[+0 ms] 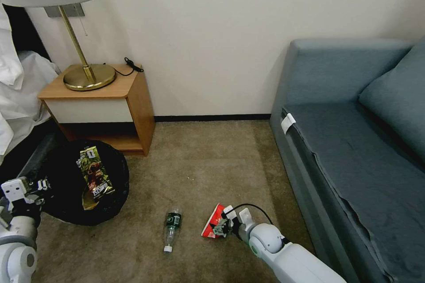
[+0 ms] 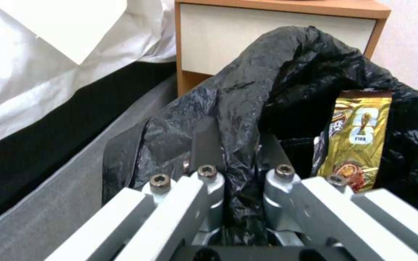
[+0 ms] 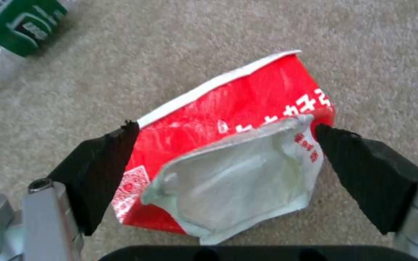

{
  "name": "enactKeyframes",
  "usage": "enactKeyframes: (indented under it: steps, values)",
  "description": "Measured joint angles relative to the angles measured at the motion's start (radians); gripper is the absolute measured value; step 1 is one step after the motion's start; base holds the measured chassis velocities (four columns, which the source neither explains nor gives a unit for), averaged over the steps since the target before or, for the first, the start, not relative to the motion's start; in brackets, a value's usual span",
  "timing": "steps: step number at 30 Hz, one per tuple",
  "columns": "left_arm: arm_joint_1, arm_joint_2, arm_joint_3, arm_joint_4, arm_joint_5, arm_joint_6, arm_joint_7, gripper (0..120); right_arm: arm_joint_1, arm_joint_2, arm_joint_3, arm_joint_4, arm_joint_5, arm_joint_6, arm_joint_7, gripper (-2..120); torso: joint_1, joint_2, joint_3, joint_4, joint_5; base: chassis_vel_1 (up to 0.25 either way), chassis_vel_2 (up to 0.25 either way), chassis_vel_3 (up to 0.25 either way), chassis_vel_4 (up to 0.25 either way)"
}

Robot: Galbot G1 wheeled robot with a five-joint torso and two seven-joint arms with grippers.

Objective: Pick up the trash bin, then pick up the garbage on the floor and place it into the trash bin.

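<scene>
Red and white, the snack packet (image 1: 214, 220) is what your coming move turns on: in the head view it lies on the carpet (image 1: 199, 163) at lower centre, touching the tip of the right tool (image 1: 222, 225), which reaches toward 10 o'clock from the bottom edge. The clear bottle (image 1: 171, 228) lies just beside it at 9 o'clock, long axis running 12 to 6, cap toward you. The trash bin (image 1: 84, 181) sits well apart at the packet's 10 o'clock, by the nightstand (image 1: 102, 101), with the gold-brown wrapper (image 1: 95, 172) inside; the left tool (image 1: 37, 188) is at its rim at 8 o'clock. Your right arm is plainly the nearer one. From the left wrist view, the left tool (image 2: 240, 159) is clamped on the black bag (image 2: 267, 90) folded over the bin's rim, wrapper (image 2: 359, 137) beside it. From the right wrist view, the right tool (image 3: 223, 159) stands spread wide, the packet (image 3: 228, 145) between its black pads (image 3: 102, 170), each pad touching or nearly touching an end.
</scene>
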Motion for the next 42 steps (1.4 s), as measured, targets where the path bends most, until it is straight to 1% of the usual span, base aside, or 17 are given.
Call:
enactKeyframes:
  steps: [8,9,11,12,16,18,19,21,22,24,25,26,28,29,32,35,42]
  values:
    - [-0.004,-0.009,0.009,0.002,0.007,-0.001,0.0,5,0.003,0.01,-0.005,-0.046,-0.023,0.024,-0.013,90,0.0,0.0,0.0,0.0,0.0,0.0,0.0,0.0,0.0]
    - [-0.004,-0.011,0.009,0.002,0.008,-0.002,0.0,5,0.001,0.011,-0.007,-0.058,-0.033,0.033,-0.023,82,0.0,0.0,0.0,0.0,0.0,0.0,0.0,0.0,0.0]
    - [-0.004,-0.011,0.009,0.003,0.009,-0.002,0.0,5,0.0,0.011,-0.007,-0.062,-0.035,0.034,-0.028,81,0.0,0.0,0.0,0.0,0.0,0.0,0.0,0.0,0.0]
    - [-0.004,-0.013,0.009,0.004,0.01,-0.002,0.0,5,0.0,0.013,-0.008,-0.069,-0.037,0.036,-0.037,73,0.0,0.0,0.0,0.0,0.0,0.0,0.0,0.0,0.0]
    - [-0.004,-0.016,0.01,0.004,0.012,-0.002,0.0,5,0.003,0.018,-0.008,-0.079,-0.038,0.037,-0.052,64,0.0,0.0,0.0,0.0,0.0001,0.0,0.0,0.0,0.0]
    - [-0.005,-0.021,0.011,0.003,0.014,-0.002,0.0,5,0.009,0.02,-0.008,-0.083,-0.037,0.037,-0.065,53,0.0,0.0,0.0,0.0001,0.0,0.0,0.0,0.0,0.0]
    - [-0.005,-0.021,0.011,0.003,0.014,-0.002,0.0,5,0.009,0.02,-0.008,-0.083,-0.037,0.037,-0.065,53,0.0,0.0,0.0,0.0001,0.0,0.0,0.0,0.0,0.0]
    - [-0.005,-0.021,0.012,0.002,0.014,-0.002,0.0,5,0.01,0.019,-0.008,-0.083,-0.037,0.037,-0.071,46,0.0,0.0,0.0,0.0001,0.0,0.0,0.0,0.0,0.0]
    - [-0.005,-0.021,0.011,0.001,0.014,-0.002,0.0,5,0.01,0.017,-0.008,-0.083,-0.036,0.037,-0.076,39,0.0,0.0,0.0,0.0,0.0,0.0,0.0,0.0,0.0]
    - [-0.005,-0.021,0.011,0.001,0.014,-0.002,0.0,5,0.009,0.016,-0.007,-0.083,-0.036,0.037,-0.078,36,0.0,0.0,0.0,0.0,0.0,0.0,0.0,0.0,0.0]
    - [-0.005,-0.022,0.011,0.001,0.015,-0.002,0.0,5,0.008,0.016,-0.007,-0.083,-0.037,0.039,-0.08,28,0.0,0.0,0.0,0.0,0.0,0.0,0.0,0.0,0.0]
    - [-0.005,-0.022,0.011,0.001,0.015,-0.002,0.0,5,0.008,0.016,-0.007,-0.083,-0.037,0.039,-0.08,28,0.0,0.0,0.0,0.0,0.0,0.0,0.0,0.0,0.0]
    - [-0.005,-0.023,0.011,0.001,0.016,-0.002,0.0,5,0.007,0.016,-0.007,-0.086,-0.039,0.044,-0.083,18,0.0,0.0,0.0,0.0,0.0,0.0,0.0,0.0,0.0]
    - [-0.005,-0.023,0.011,0.001,0.016,-0.002,0.0,5,0.007,0.016,-0.007,-0.086,-0.039,0.044,-0.083,18,0.0,0.0,0.0,0.0,0.0,0.0,0.0,0.0,0.0]
    - [-0.002,-0.03,0.014,0.001,0.018,-0.003,0.0,5,0.005,0.019,-0.006,-0.092,-0.043,0.051,-0.084,4,0.0,0.0,0.0,0.0,-0.0001,0.0,0.0,0.0,0.0]
    - [-0.002,-0.032,0.013,0.001,0.018,-0.003,0.0,5,0.003,0.02,-0.006,-0.094,-0.048,0.056,-0.085,0,0.0,0.0,0.0,0.0,-0.0001,0.0,0.0,0.0,0.0]
    - [0.0,-0.033,0.012,-0.002,0.018,-0.004,0.0,5,0.0,0.019,-0.003,-0.094,-0.05,0.063,-0.088,0,0.0,0.0,0.0,0.0,0.0,0.0,0.0,0.0,0.0]
